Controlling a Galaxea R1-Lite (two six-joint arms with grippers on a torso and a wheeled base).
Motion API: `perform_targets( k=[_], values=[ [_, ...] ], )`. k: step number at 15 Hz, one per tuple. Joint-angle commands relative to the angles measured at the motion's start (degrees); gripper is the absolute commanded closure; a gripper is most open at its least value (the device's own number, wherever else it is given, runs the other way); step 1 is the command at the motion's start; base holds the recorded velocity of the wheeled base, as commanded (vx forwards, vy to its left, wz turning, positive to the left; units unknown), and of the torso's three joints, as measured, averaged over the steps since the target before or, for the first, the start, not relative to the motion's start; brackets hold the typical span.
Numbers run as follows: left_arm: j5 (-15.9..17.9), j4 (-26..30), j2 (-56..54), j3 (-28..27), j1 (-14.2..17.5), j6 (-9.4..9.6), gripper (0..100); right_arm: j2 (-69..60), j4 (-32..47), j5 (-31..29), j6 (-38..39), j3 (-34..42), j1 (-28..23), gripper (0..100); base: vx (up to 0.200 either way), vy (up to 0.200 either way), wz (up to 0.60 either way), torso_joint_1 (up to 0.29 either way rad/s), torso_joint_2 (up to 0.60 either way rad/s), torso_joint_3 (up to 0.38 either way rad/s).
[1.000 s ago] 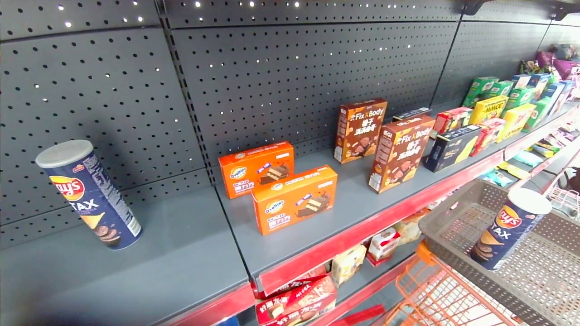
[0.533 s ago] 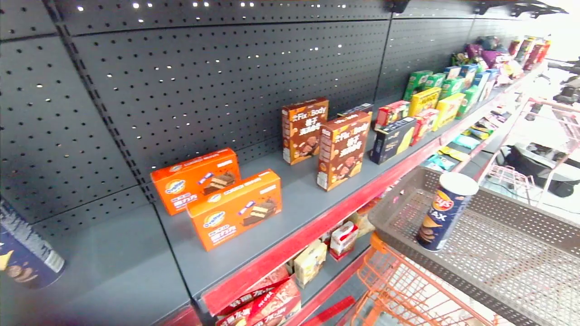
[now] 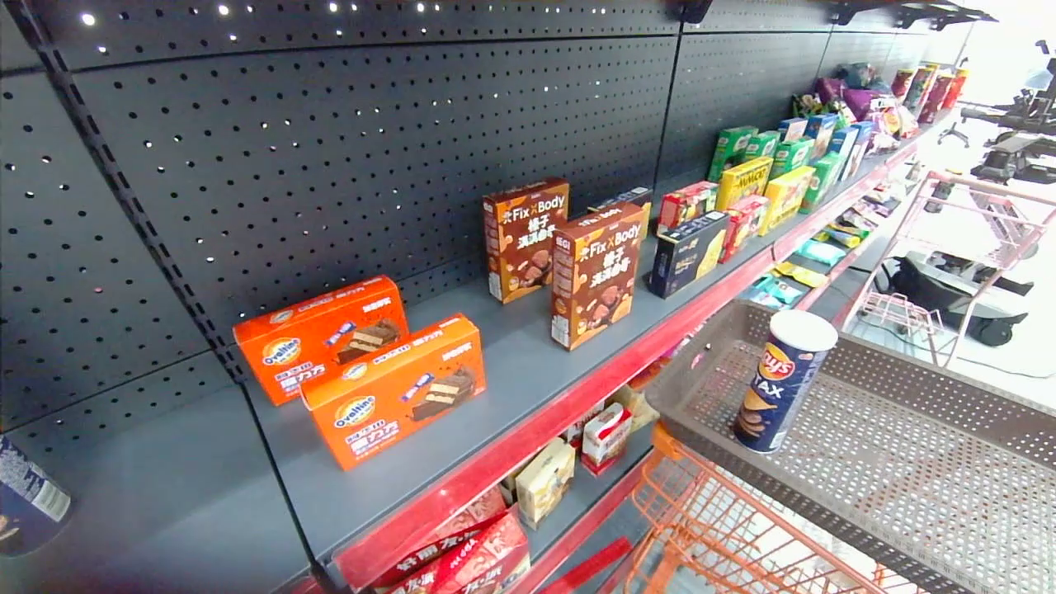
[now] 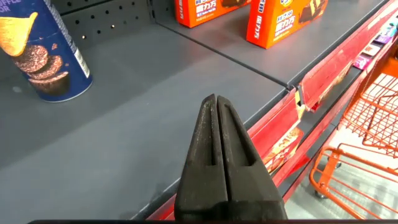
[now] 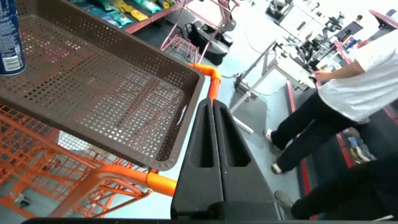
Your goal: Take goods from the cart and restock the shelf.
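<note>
**Operator:** Where do my jaws stand?

**Spotter:** Both pairs are pressed together with nothing between them. Your left gripper (image 4: 216, 109) hangs over the front edge of the grey shelf (image 4: 155, 106), well away from the brown basket (image 3: 932, 371). Your right gripper (image 5: 214, 115) hangs off the basket's outer corner, above the aisle floor.

**Operator:** And the goods?

**Spotter:** One blue chip can (image 3: 773, 381) stands upright inside the basket, near the corner closest to the shelf. That puts it at the opposite end of the basket from your right gripper. A second can (image 4: 43, 50) already stands on the shelf, farther from the basket than the two orange boxes (image 3: 394, 388).

**Operator:** So which step am I on?

**Spotter:** By my reading you are between items: one can is shelved and one waits, so the fetch is next. You will need to part the right jaws wide enough for the can. Bring them across the basket to it and close on the body below the lid. Then lift straight up, so the base clears the basket wall. Watch the tall can, because a sideways nudge could topple it.
</note>
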State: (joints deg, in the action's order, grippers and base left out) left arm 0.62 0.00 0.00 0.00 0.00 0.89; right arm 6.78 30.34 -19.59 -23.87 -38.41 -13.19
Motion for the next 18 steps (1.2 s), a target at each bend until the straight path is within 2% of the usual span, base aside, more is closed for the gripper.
perform_targets(
  k=[1, 12, 15, 18],
  values=[
    [0.0, 0.0, 0.0, 0.0, 0.0, -0.01, 100, 0.0, 0.0, 0.0, 0.0, 0.0, 0.1, 100, 0.0, 0.0, 0.0, 0.0, 0.0, 0.0],
    [0.0, 0.0, 0.0, 0.0, 0.0, -0.1, 100, 0.0, 0.0, 0.1, 0.0, -0.3, 0.1, 100, 0.0, 0.0, 0.0, 0.0, 0.0, 0.0],
    [0.0, 0.0, 0.0, 0.0, 0.0, -0.1, 100, -0.2, 0.0, 0.1, 0.0, -0.3, 0.1, 100, 0.2, 0.0, 0.0, -0.004, 0.0, 0.001],
    [-0.1, 0.0, 0.0, 0.0, 0.0, -0.19, 100, -0.9, 0.1, 0.0, -0.1, -0.3, 0.1, 100, 0.0, 0.0, 0.0, 0.0, 0.0, 0.0]
  ],
)
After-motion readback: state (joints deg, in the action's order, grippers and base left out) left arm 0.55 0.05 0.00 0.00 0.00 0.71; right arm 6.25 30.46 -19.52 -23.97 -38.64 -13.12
